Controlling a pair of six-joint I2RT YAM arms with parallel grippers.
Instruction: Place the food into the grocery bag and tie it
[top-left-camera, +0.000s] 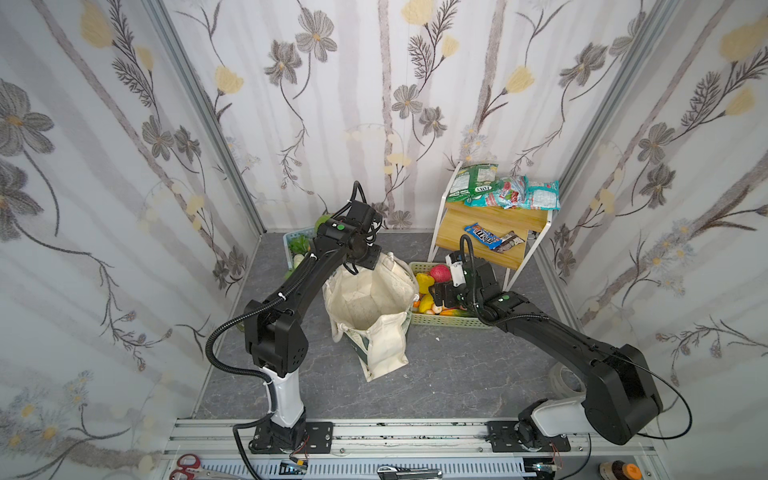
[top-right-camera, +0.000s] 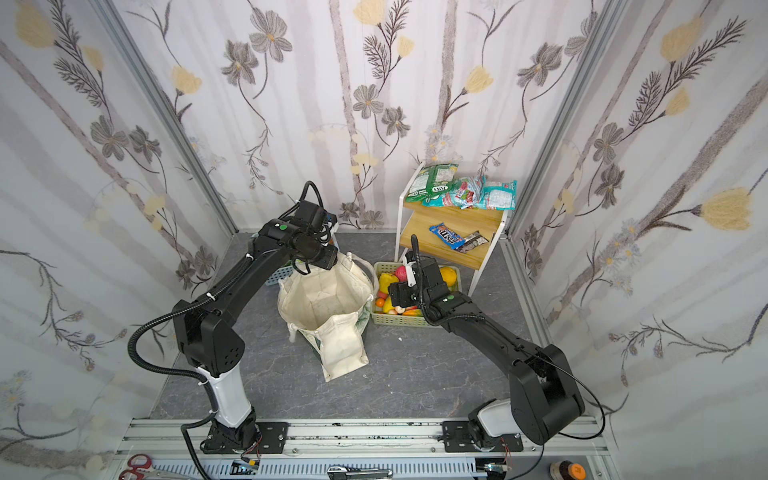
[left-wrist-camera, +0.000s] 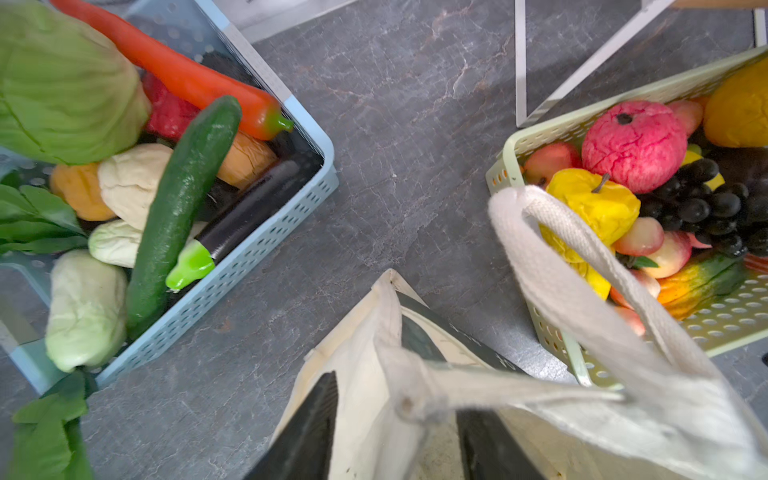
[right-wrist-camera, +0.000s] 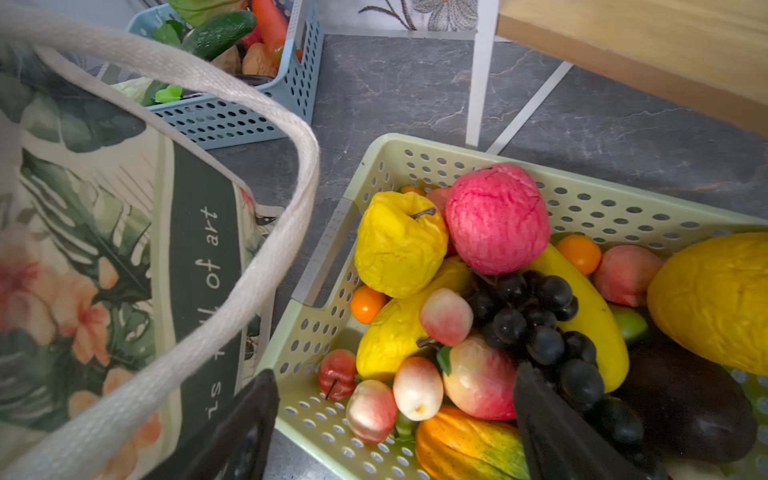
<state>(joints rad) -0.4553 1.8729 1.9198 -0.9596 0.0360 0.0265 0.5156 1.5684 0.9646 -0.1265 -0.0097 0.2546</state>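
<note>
Loosely parted, left jaws straddle the grocery bag (left-wrist-camera: 361, 395) rim while right jaws gape empty over the green basket (right-wrist-camera: 602, 208).

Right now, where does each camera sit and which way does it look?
Both top views: high above the arms' bases, looking down and forward; left arm, right arm, grocery bag between them, shelf behind.
Left wrist: on the left arm, facing down; left gripper open over the bag's rim.
Right wrist: on the right arm, facing down; right gripper open above the green basket.
Shared: both wrist views show the bag's handle, blue basket and green basket.
</note>
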